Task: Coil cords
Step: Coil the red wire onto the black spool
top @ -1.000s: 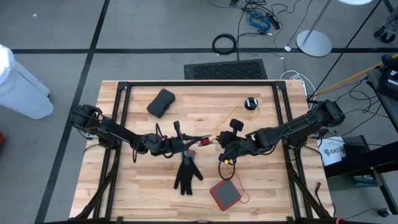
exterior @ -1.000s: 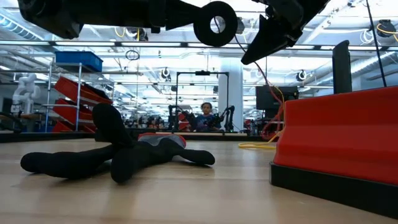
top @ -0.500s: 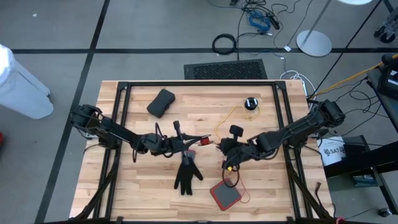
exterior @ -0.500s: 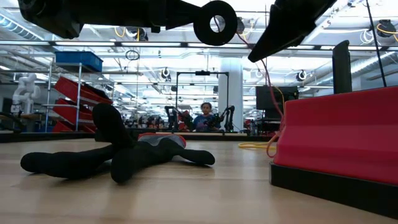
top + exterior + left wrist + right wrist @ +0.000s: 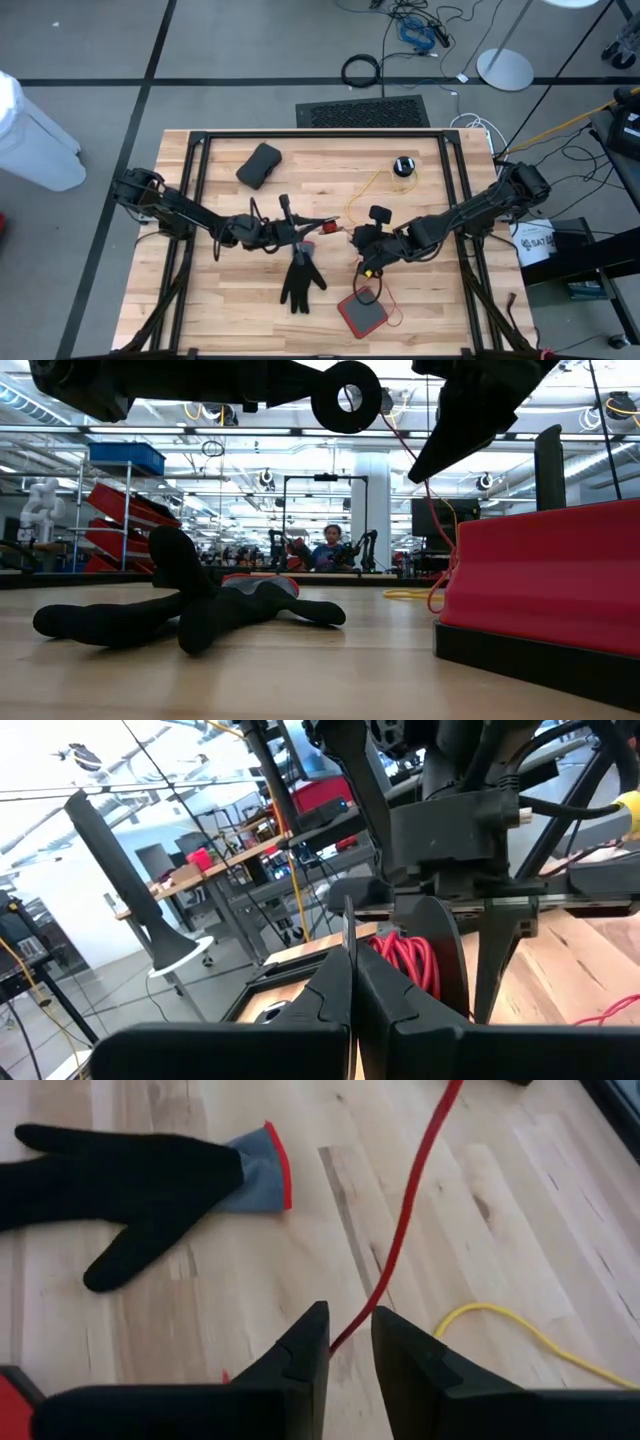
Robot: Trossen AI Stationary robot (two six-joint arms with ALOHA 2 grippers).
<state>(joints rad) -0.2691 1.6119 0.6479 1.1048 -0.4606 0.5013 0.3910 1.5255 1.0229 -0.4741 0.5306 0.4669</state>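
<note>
At bench (image 5: 220,300) centre, right claw (image 5: 348,1342) is seen part-open w/ red cord (image 5: 405,1230) between fingers; yellow cord (image 5: 378,180) at 1 o'clock by puck (image 5: 403,166). Left claw (image 5: 352,982) is closed.

Legible text: one partial marking only.
White bucket (image 5: 535,243) on the floor just beside the desk's right edge, high view: dark letters reading roughly "SAT", remainder cut off. No other label, brand, number or sign can be read in any view.
</note>
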